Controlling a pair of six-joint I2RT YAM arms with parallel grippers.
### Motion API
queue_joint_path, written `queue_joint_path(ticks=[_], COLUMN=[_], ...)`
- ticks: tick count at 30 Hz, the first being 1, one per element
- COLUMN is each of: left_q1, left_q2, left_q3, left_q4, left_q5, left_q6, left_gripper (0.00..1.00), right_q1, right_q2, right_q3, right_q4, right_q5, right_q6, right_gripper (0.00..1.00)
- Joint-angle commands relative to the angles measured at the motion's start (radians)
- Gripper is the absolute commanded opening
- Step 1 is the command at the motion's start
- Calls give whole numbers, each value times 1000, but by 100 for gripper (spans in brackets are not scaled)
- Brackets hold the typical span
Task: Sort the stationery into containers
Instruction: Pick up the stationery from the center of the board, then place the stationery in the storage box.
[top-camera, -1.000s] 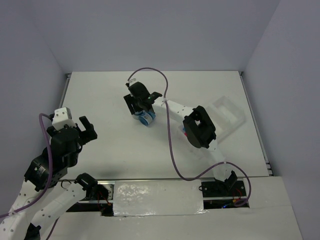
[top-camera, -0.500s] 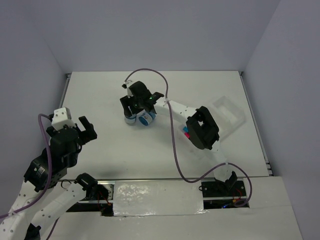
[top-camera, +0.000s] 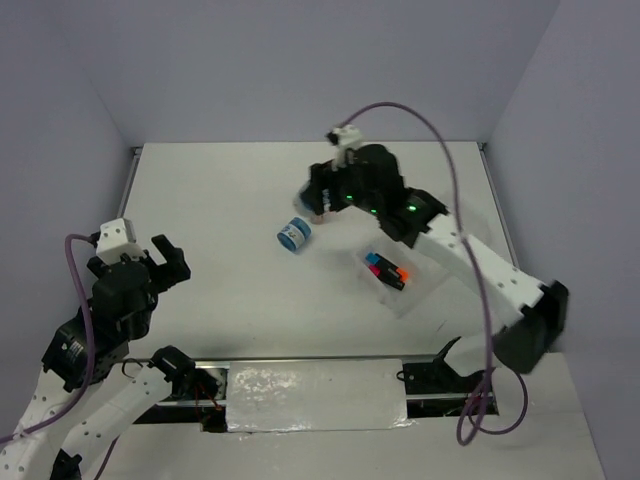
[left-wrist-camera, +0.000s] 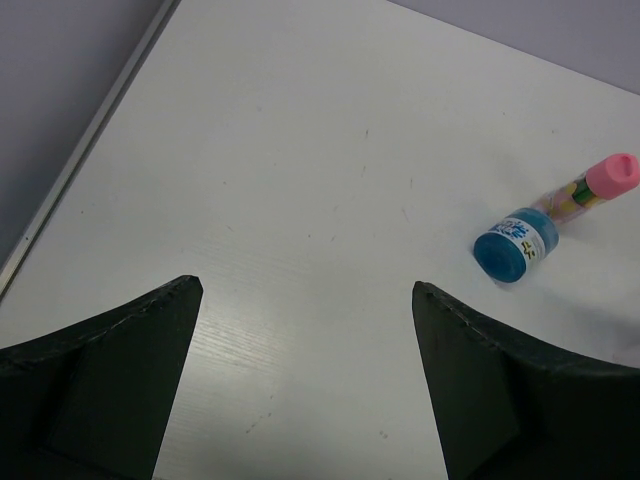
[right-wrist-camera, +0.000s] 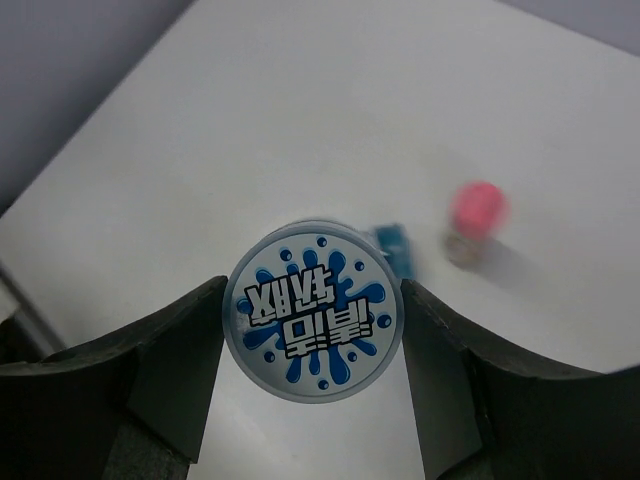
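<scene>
Gripping a blue-white patterned tub (right-wrist-camera: 312, 310) by its sides, the right end effector (top-camera: 318, 198) sits above the middle of the table (top-camera: 220, 190), just right of centre in the upper half of the overhead view. In the right wrist view its two dark fingers (right-wrist-camera: 175, 350) press on the tub's left and right sides. The tub's printed face is turned toward the camera and the tub is clear of the table.

A second tub (top-camera: 293, 236) lies on the table just below and left of that end effector, near the centre of the overhead view. The left wrist view shows it at centre right, tipped so that its blue face shows. The pink-capped tube (left-wrist-camera: 590, 185) is close against its upper right side, with the cap pointing toward the right edge of that frame.

The tray (top-camera: 400, 298) rests right of centre in the overhead view, partly hidden behind the right arm. The markers (top-camera: 386, 271) lie side by side in the compartment at its left end, where pink, blue and orange caps are visible.

The left end effector (left-wrist-camera: 305, 290) is at the lower left of the overhead view, well apart from everything else. Its jaws are spread wide with nothing between them, and only bare table is beneath.
</scene>
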Motion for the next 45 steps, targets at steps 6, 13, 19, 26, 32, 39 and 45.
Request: queue_joint_path(ticks=[6,13,19,26,32,39,45], left_q1=[3,3,3,2,3,3,3], left_q2=[-9,-18,-13,-4,10,10,11], left_q3=[-8,-11,-14,-14,-14,-14,-15], left_q4=[47,48,53,59,61,61,62], left_q5=[21,26,35,46,50,49,52], left_q6=[26,27,33,39,42,41,44], left_gripper=[99,99,99,99,99,99,99], right_q1=[-347,-526,-543,-546,-556,-559,-559], right_q2=[-457,-390,-261,-209,-189,-134,-120], right_q3=[-385,-450,-460,-510,-534,-549,-559], right_q4=[-120,-78,-12,36,77,131,139], right_q5=[510,484,435,427,426,433,430], right_q6=[85,105,133,163,168,177,180], right_gripper=[25,25,26,30,36,46,72])
